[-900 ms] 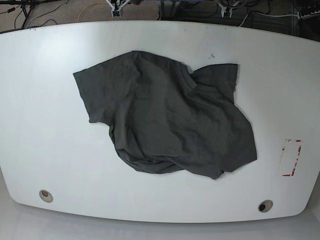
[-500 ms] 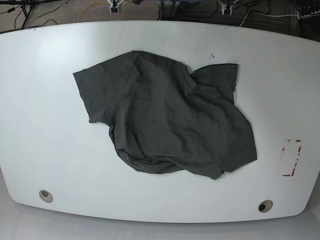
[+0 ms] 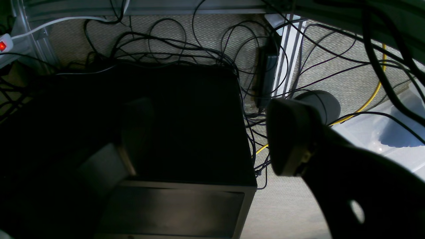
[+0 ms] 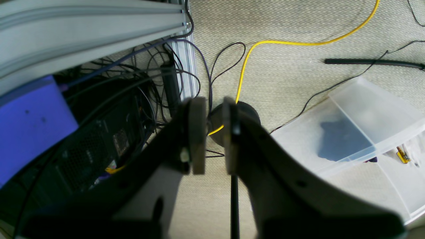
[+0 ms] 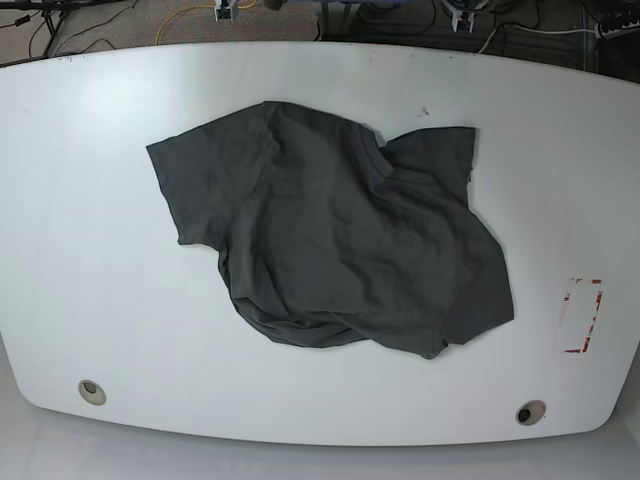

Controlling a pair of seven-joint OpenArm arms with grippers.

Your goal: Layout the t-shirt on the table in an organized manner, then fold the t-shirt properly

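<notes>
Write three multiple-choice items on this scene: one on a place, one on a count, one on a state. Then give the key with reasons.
1. Where does the red-outlined mark sit in the base view?
A. near the table's right edge
B. under the t-shirt
C. at the far left corner

2. How many round grommet holes show in the table?
A. none
B. two
C. five

3. How does the t-shirt lie?
A. folded into a neat square
B. rumpled, its lower part bunched
C. hanging off the edge

Key: 1 A, the mark lies right of the shirt by the edge. 2 B, one hole near the front left, one near the front right. 3 B, wrinkles and a bunched hem show, no fold made.
</notes>
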